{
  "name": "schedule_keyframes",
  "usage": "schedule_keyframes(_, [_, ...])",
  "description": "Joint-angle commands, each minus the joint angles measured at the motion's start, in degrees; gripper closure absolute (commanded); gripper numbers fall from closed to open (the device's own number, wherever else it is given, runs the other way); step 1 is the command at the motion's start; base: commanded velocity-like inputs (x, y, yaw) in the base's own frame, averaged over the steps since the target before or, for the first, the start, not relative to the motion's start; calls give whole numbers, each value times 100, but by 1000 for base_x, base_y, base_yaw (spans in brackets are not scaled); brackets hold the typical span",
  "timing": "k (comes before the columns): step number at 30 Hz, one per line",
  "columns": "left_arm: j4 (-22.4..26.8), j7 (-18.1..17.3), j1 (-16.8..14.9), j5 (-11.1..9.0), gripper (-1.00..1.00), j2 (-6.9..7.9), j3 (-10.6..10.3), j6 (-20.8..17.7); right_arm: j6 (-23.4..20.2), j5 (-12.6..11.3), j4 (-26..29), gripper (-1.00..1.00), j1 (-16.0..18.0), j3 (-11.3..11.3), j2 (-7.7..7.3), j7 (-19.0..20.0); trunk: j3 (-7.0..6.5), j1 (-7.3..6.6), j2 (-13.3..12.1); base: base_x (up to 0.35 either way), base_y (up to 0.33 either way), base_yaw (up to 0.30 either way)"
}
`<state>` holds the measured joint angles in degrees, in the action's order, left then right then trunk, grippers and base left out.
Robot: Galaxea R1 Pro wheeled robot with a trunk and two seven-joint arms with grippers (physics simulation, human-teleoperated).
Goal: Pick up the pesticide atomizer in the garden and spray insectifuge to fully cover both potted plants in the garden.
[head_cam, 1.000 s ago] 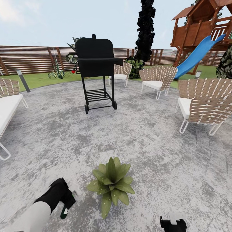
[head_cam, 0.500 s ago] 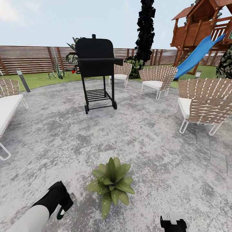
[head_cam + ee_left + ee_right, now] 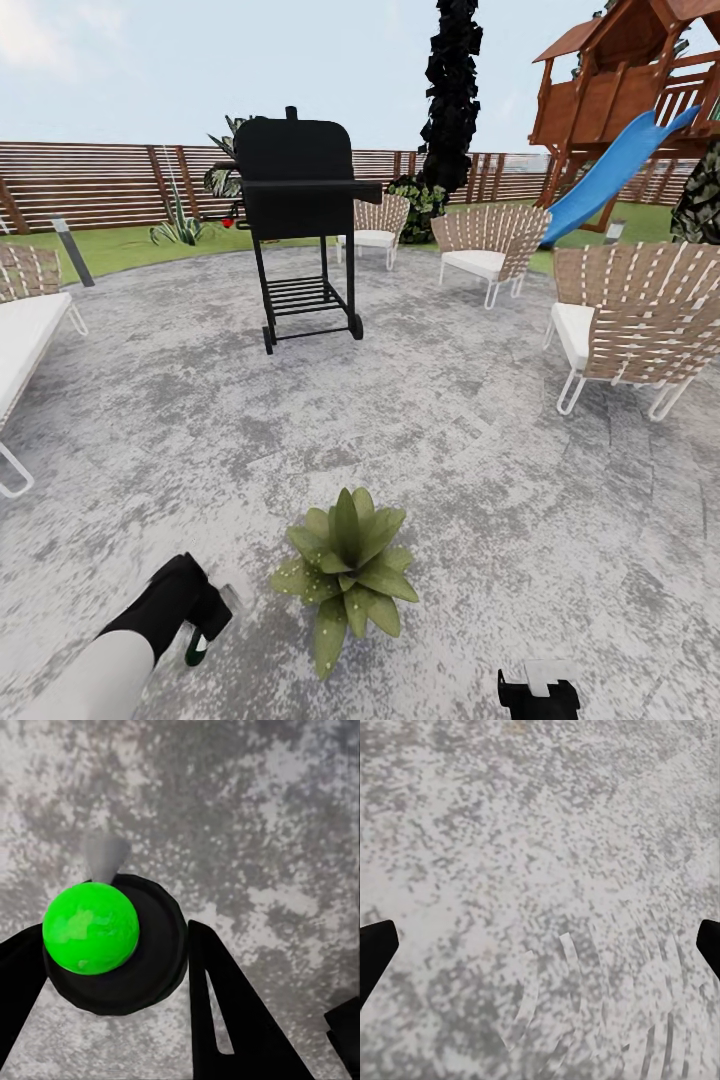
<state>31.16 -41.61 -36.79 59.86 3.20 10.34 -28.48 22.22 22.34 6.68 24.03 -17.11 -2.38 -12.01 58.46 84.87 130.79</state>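
Note:
A potted plant [image 3: 345, 572], a low rosette of pointed green leaves, stands on the grey paved circle [image 3: 420, 420] of the garden. Pale specks of insectifuge [image 3: 328, 622] dot its nearer leaves. My left gripper [image 3: 205, 630] hangs just left of the plant, shut on the pesticide atomizer [image 3: 198, 650]. In the left wrist view the atomizer [image 3: 112, 945] is a dark round body with a bright green mark, held between two black fingers [image 3: 225, 1012], its whitish head pointing at the paving. My right gripper [image 3: 538, 690] is low, right of the plant; its fingertips [image 3: 375, 952] stand wide apart over bare paving.
A black grill [image 3: 300, 200] stands beyond the plant. Wicker chairs [image 3: 635, 330] ring the right and back. A white lounger [image 3: 25, 340] is at the left. A wooden play tower with a blue slide [image 3: 615, 165] and a slatted fence [image 3: 110, 180] border the lawn.
My left gripper with the atomizer dipped slightly away from the plant and came back. The plant, the right gripper and the camera have stayed put.

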Motion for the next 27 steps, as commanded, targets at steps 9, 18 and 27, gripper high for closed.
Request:
schedule_keyframes(9, [40, -146, 58, -464, 100, 48, -41, -60, 19, 60, 6, -100, 5, -38, 1, -17, 5, -1, 2, 0, 0, 1])
schedule_keyframes(18, [145, -1392, -32, 67, 100, 63, -76, -316, 20, 60, 17, -100, 5, -40, -2, -20, 5, -1, 2, 27, -99, 224])
schedule_keyframes(27, [176, -1740, -47, 524, 100, 68, -67, -536, 23, 60, 17, -100, 5, -38, 1, -20, 5, -1, 2, 13, -272, 64])
